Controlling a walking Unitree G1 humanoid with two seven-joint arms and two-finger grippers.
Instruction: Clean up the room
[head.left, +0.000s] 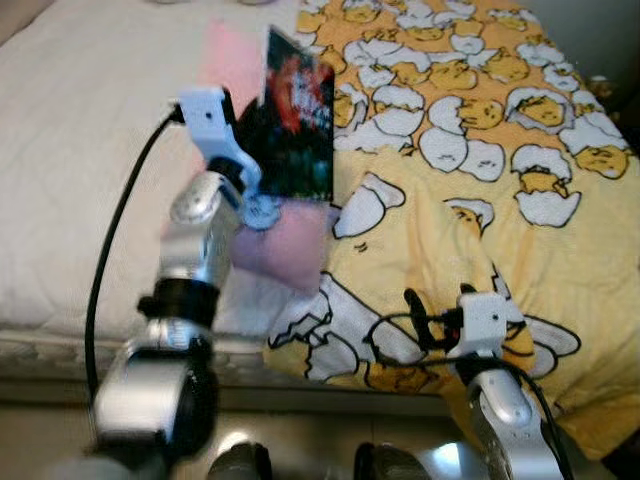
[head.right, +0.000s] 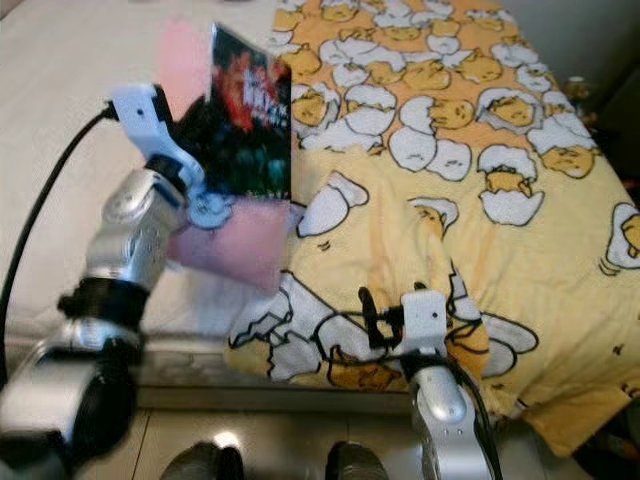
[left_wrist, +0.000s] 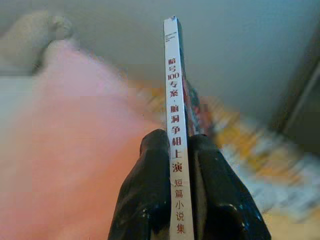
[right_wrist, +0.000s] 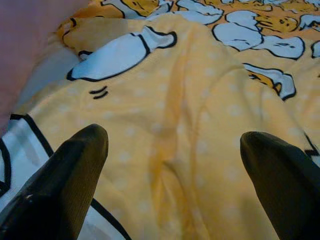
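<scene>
left claw (left_wrist: 181, 150) clenched on book (head.left: 297, 115), upright above pink cushion (head.left: 285, 250) near bed (head.left: 80, 150) front edge | right claw (right_wrist: 175, 150) spread over yellow blanket (head.left: 480, 200)

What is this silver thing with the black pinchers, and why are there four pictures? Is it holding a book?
It is a robot that walks around a home and tidies up. The two big pictures come from cameras in its head, looking down at a bed. The other two come from small cameras on its wrists, looking along its black fingers.

Yes, the left tool is pinching a thin book and holding it up above the bed. In the left wrist picture you see the book's spine, with red writing, squeezed between the two fingers.

The right tool is open, holding nothing, down low over a yellow blanket printed with cartoon eggs. A pink pillow lies under the left arm.
</scene>
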